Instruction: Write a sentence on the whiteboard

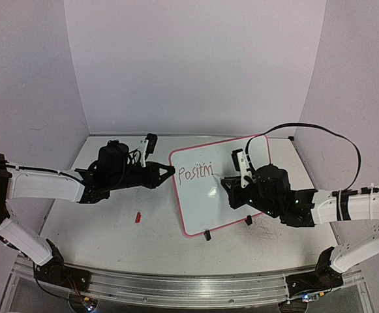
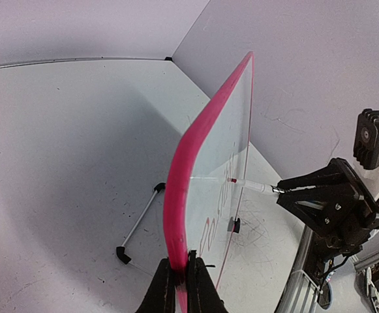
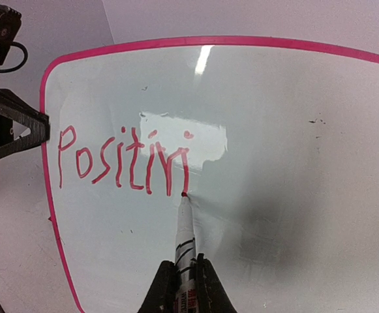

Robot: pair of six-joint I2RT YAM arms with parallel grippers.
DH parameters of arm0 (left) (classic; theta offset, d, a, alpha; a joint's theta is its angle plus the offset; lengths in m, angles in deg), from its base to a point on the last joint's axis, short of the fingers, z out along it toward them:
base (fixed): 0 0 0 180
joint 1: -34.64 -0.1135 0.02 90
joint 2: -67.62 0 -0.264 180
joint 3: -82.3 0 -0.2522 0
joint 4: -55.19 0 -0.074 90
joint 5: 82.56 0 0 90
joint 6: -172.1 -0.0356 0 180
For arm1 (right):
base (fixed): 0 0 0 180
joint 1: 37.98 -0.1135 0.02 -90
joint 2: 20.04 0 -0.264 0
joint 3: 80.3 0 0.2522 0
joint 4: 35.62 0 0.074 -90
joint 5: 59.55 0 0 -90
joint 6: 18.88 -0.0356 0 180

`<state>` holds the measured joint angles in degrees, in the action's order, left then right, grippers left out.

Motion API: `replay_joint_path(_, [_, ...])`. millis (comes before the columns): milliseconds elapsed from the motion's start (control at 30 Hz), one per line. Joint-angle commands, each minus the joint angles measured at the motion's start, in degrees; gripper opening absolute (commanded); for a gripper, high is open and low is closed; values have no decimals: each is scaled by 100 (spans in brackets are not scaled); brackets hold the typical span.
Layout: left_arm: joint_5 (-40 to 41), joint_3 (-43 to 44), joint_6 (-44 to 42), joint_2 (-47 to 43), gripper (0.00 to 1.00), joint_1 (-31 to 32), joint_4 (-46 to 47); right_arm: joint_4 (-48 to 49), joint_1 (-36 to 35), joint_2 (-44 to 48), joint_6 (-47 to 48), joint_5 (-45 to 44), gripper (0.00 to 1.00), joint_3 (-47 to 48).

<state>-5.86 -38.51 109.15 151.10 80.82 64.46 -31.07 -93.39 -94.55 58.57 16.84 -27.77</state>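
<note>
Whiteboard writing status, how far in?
Done: red lettering reading roughly "Positivi" sits on one line at one end of the whiteboard. In hand: the right gripper is shut on the marker, its tip touching the board at the last stroke, while the left gripper clamps the board's edge. Left: the remainder of the sentence; most of the board is blank.

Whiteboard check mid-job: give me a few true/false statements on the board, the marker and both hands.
1. The left hand clamps the whiteboard by its pink frame. True.
2. The right hand is empty. False: it grips a marker.
3. The marker tip hovers off the board. False: it touches the board under the last letter.
4. The sentence is finished. False: there is only one partial word, starting "Posit".
5. A small red piece lies on the table. True.
</note>
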Motion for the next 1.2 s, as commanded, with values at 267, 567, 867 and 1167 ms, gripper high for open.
replay_joint_path(267, [138,156,-209,-176,0,-30,9,13,357,198,184,2,0,460])
replay_joint_path(567, [147,124,-210,-198,0,-31,10,192,386,123,388,303,0,562])
replay_joint_path(867, [143,127,-217,-202,0,-30,9,234,384,10,404,169,0,578])
replay_joint_path(1167, [140,132,-217,-201,0,-25,9,240,383,-74,465,24,0,632])
